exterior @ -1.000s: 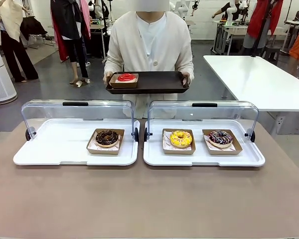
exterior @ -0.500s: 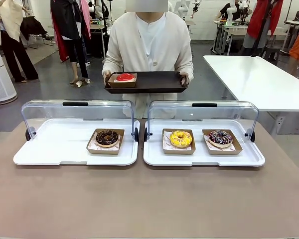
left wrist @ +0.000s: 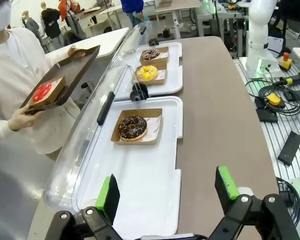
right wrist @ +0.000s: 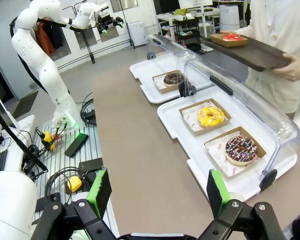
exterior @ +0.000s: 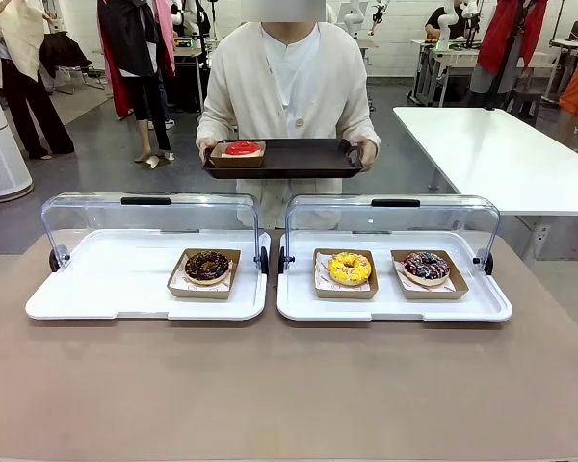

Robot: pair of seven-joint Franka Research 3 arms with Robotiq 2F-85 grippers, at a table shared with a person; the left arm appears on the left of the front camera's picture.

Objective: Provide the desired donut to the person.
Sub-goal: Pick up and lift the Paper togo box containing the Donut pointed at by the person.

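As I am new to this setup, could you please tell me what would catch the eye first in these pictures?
Across the table, a person in a cream cardigan holds a dark tray bearing a red-glazed donut. Nearer, two white display cases stand with clear lids raised: the left case holds a chocolate donut, the right case a yellow donut and a sprinkled donut.

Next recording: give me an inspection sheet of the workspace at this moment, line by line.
Surface: brown table carrying left display tray and right display tray, clear lids raised.
Job's things: chocolate donut in left display tray; yellow donut, sprinkled donut in right display tray; person holds dark tray with red donut.
Clutter: nothing seen.
Grippers: left gripper, right gripper open, holding nothing.
Cables: cables on platform beside table.
Surroundings: white table, other people farther off.
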